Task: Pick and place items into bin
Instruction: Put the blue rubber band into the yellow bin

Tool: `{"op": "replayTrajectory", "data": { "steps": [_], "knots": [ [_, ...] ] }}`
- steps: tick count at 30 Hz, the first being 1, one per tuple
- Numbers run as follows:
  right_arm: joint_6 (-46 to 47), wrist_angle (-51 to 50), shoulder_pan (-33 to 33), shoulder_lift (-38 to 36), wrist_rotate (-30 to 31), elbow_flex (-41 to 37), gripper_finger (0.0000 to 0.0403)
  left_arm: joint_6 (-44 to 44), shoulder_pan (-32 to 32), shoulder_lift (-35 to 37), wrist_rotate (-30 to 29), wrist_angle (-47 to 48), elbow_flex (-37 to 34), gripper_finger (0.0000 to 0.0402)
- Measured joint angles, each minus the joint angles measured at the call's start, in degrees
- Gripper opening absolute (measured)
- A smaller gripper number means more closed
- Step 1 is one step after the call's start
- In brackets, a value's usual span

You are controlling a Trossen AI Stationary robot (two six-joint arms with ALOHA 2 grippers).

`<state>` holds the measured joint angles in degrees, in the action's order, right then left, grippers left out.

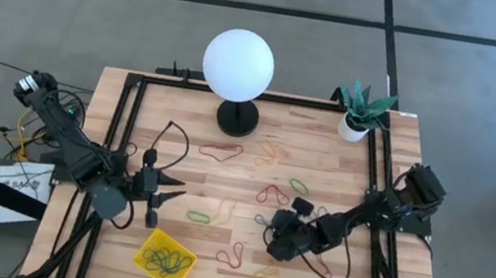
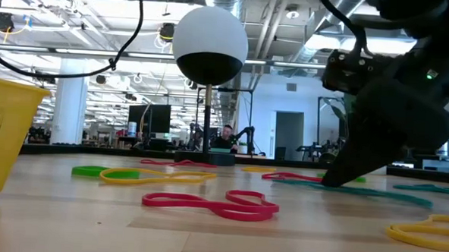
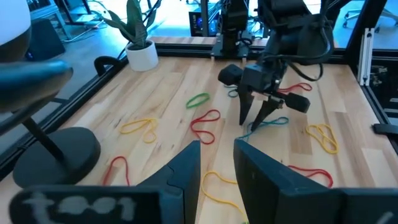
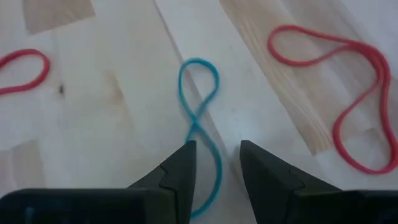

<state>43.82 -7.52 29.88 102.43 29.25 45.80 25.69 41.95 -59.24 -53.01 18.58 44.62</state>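
Several rubber-band loops lie flat on the wooden table: red [image 1: 221, 151], green [image 1: 200, 217], red [image 1: 230, 254], yellowish [image 1: 267, 273]. The yellow bin [image 1: 150, 243] stands near the front edge, left of the middle, with green bands [image 1: 167, 262] inside. My right gripper [image 4: 217, 149] is open and tipped down at the table right of centre. Its fingers stand on either side of a teal band [image 4: 199, 118], which lies in a figure eight. My left gripper [image 1: 176, 189] is open with nothing between its fingers. It hovers above the table, beyond the bin, and points toward the right arm.
A globe lamp [image 1: 237, 68] on a black base [image 1: 237, 117] stands at the far middle, and a white plant pot [image 1: 354, 128] at the far right. A black cable [image 1: 173, 137] curls near the left arm. Black frame rails [image 1: 126, 120] run along the table's sides.
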Motion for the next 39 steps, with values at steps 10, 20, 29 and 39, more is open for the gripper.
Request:
{"op": "replayTrajectory", "data": {
  "steps": [10, 20, 29, 39],
  "knots": [
    [2.7, 0.5, -0.7, -0.1, -0.7, -1.1, 0.0109, 0.0, 0.0, 0.0, 0.3, 0.1, 0.0, 0.0087],
    [0.3, 3.5, -2.3, -0.2, -3.3, -1.4, 0.0007, -0.5, 0.0, 0.0, 0.3, 0.1, 0.0, 0.0087],
    [-22.3, 27.0, -0.9, -4.6, -5.5, 7.6, 0.0001, -1.4, 0.0, 0.0, -1.9, -0.3, 0.0, 0.0087],
    [-38.2, 29.9, -2.3, 12.2, -16.7, 34.3, 0.0, -0.9, 0.0, 2.8, -13.8, -0.5, 0.0, 0.0087]
  ]
}}
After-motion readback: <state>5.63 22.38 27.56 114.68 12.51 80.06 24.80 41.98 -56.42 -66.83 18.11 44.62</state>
